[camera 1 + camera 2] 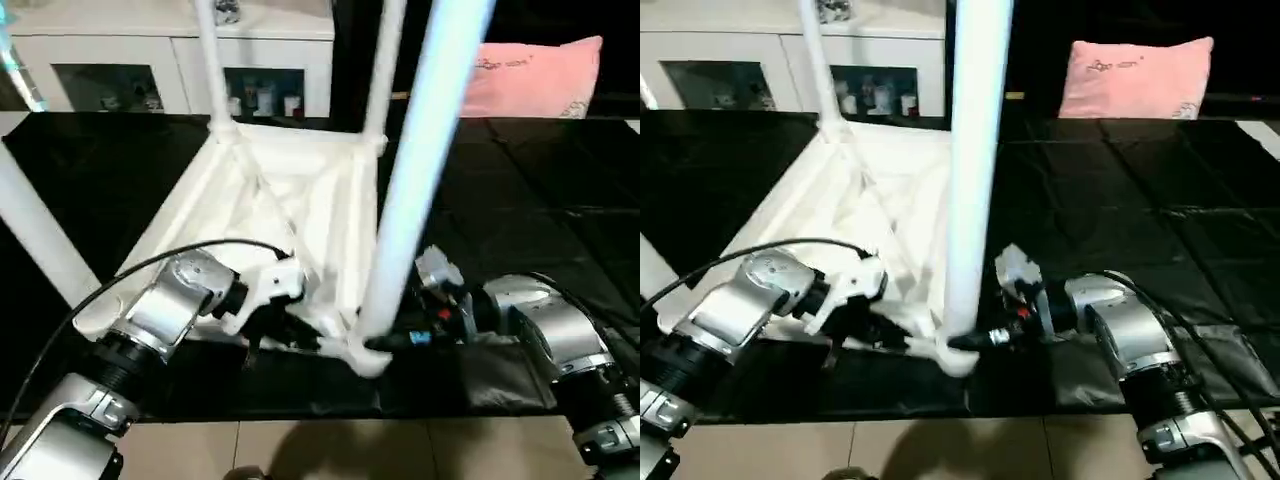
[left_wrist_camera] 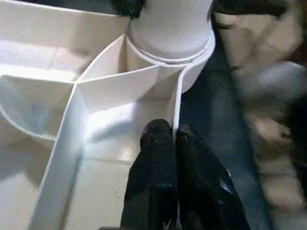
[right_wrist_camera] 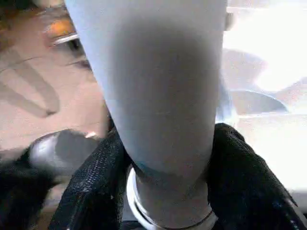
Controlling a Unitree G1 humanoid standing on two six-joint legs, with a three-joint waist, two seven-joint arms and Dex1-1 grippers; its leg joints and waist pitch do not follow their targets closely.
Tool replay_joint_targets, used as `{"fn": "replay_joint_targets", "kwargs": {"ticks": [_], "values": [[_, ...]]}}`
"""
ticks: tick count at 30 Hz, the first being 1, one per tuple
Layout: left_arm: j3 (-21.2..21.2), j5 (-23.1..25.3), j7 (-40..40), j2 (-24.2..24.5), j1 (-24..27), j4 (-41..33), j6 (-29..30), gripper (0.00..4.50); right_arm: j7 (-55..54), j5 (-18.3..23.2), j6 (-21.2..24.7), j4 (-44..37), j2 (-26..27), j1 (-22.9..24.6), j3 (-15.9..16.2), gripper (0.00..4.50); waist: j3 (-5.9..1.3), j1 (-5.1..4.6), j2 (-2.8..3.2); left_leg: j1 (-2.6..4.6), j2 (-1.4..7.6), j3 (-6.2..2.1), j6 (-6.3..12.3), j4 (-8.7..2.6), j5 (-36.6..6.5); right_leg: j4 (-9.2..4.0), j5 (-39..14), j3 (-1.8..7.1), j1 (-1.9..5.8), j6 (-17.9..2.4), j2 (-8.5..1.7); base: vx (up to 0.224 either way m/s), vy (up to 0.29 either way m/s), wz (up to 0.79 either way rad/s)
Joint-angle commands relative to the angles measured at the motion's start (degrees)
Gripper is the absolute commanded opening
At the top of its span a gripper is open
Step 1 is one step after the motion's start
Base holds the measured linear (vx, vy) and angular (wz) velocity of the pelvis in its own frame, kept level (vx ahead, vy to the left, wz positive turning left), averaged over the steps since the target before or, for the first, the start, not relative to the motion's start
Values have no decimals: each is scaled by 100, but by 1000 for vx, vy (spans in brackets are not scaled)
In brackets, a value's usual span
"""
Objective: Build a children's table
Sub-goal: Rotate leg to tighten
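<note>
Upturned tabletop [image 1: 300, 200] — legs [image 1: 425, 160] standing upright

The tabletop [image 1: 300, 200] and legs [image 1: 975, 150] look like smooth white plastic with a slight sheen, the forearms [image 1: 1120, 330] brushed silver metal, the fingers [image 3: 96, 187] matt textured black, the pillow [image 1: 1135, 75] pink cloth.

The near leg [image 1: 425, 170] and far legs [image 1: 212, 65] run off the frame's top.

A pink pillow [image 1: 1137, 78] lies at two o'clock. A white glass-doored cabinet [image 1: 170, 55] stands at eleven o'clock, behind the black mat [image 1: 1120, 210].
</note>
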Motion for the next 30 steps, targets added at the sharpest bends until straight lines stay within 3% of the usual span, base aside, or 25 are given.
{"fn": "replay_joint_targets", "kwargs": {"ticks": [1,3,5,8,11,13,14,16,18,23,26,30], "values": [[149,-224,546,-500,-74,-168,341,0,-986,-156,89,133,364,11,-54,205,-370,-28,-45,-25,193,-61,86,-422,-1018,-477,-2228,321,319,-754,-377,0,0,0],[404,-214,1372,-1010,-99,-107,747,0,-1855,-357,226,218,748,48,-101,204,-387,-148,-77,-67,159,-65,90,-404,-919,-484,-2237,302,360,-690,-378,0,0,0],[414,-210,1421,-1043,-103,-98,759,0,-1909,-369,243,224,776,45,-102,203,-403,-198,-88,-75,135,-59,170,-380,-800,-491,-2143,296,371,-702,-377,0,0,0],[621,-144,2446,-1741,-235,198,917,0,-3188,-628,595,447,1403,-131,-193,200,-377,-276,-72,-74,124,-27,289,-373,-697,-506,-2024,304,321,-772,-328,0,0,0],[755,-83,3058,-2109,-396,528,853,0,-3930,-758,799,715,1780,-368,-268,200,-356,-280,-63,-12,98,-34,236,-381,-1007,-609,-2669,268,297,-554,-333,0,0,0],[791,-50,3228,-2220,-483,664,816,0,-4237,-766,825,852,1961,-496,-354,200,-350,-309,-46,-31,106,-62,198,-400,-1108,-622,-2822,251,309,-458,-346,0,0,0],[798,-34,3276,-2244,-528,729,788,0,-4323,-774,801,885,2023,-542,-374,200,-367,-305,-43,-14,120,-70,188,-405,-1138,-624,-2763,255,302,-424,-352,0,0,0],[805,6,3326,-2249,-559,759,773,0,-4380,-785,789,889,2074,-561,-391,266,-375,-308,-35,-22,132,-71,225,-414,-1108,-604,-2534,274,307,-458,-346,0,0,0],[829,23,3337,-2227,-573,761,790,0,-4365,-825,747,846,2087,-549,-356,266,-379,-308,-48,-32,140,-63,277,-412,-1023,-559,-2213,297,312,-605,-355,0,0,0],[802,120,3251,-2069,-490,654,815,0,-4240,-899,728,611,2013,-400,-316,319,-377,-287,-51,-43,144,-54,330,-414,-905,-536,-2071,308,332,-691,-365,0,0,0],[615,129,2693,-1651,-362,532,596,0,-3836,-741,437,420,1680,-230,-424,345,-383,-275,-38,-34,162,-67,329,-428,-996,-539,-2081,315,333,-663,-376,0,0,0],[481,76,2127,-1279,-238,390,414,0,-3018,-608,181,213,1201,-67,-341,381,-382,-252,-22,-48,183,-60,384,-423,-987,-490,-1748,332,349,-825,-378,0,0,0]]}}
